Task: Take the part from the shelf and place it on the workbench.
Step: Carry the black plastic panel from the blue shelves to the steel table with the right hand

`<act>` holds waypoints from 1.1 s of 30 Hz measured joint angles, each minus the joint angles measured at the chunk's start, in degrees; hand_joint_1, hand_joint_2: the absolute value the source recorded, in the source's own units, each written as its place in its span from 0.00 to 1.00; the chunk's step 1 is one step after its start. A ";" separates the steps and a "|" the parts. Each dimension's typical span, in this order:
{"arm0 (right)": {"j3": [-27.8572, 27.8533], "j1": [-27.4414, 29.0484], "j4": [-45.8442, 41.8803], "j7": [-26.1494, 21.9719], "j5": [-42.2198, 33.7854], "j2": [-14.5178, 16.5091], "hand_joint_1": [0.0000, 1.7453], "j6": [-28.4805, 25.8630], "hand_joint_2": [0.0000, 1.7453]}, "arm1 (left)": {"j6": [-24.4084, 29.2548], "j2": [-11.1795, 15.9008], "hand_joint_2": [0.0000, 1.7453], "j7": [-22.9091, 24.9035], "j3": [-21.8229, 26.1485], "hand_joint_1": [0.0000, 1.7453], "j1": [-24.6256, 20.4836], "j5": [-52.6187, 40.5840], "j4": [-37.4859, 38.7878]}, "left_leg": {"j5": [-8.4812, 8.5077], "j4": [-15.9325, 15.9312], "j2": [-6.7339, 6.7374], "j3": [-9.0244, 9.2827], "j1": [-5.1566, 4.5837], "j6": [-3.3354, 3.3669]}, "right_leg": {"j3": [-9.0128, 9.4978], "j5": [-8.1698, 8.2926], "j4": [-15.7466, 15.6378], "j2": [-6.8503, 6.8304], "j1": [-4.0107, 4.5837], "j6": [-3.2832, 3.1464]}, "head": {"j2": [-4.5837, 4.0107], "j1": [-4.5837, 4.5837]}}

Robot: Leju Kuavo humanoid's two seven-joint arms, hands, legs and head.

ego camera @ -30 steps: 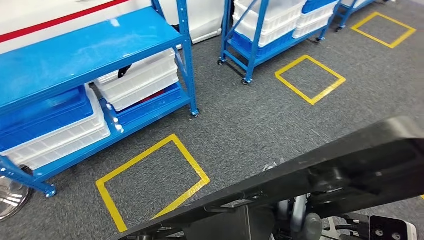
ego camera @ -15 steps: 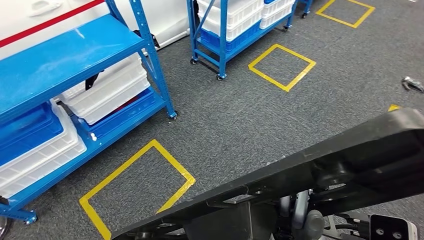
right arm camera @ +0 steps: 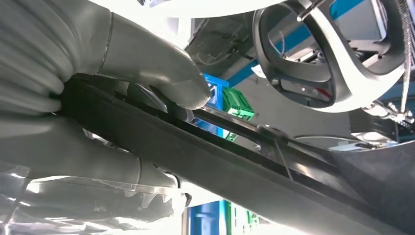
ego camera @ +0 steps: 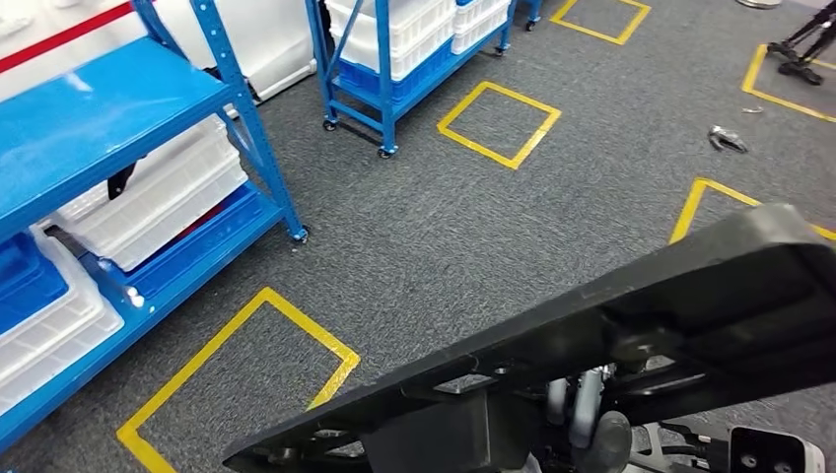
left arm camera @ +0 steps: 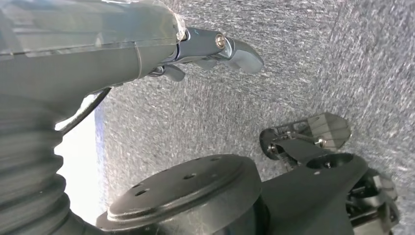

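A long black part runs slantwise across the lower head view, from the bottom left up to the right edge, over the grey carpet. In the right wrist view my right hand grips this black part, with the thick grey thumb pressed on one face and the rest of the hand wrapped under it. My left hand hangs over the carpet with its thumb stretched out and nothing in it. The blue shelf stands at the far left.
White bins sit on the blue shelf's lower level. A second blue rack with bins stands at the top. Yellow tape squares mark the carpet. A small metal object and a tripod's feet lie at the upper right.
The whole head view has swung: shelf, rack and tape squares slide left, and new floor appears at the right. The black part keeps its place in my view.
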 joint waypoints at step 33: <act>-1.33 0.40 -1.50 0.00 0.92 0.97 1.00 2.25 1.00 | -5.86 0.81 1.00 -0.54 0.21 0.00 0.10 -0.27 -0.01 | -0.10 0.69 1.77 -0.93 0.05 0.02 | -1.86 -1.23 4.65 -0.46 -0.13 0.17 | 0.00 0.26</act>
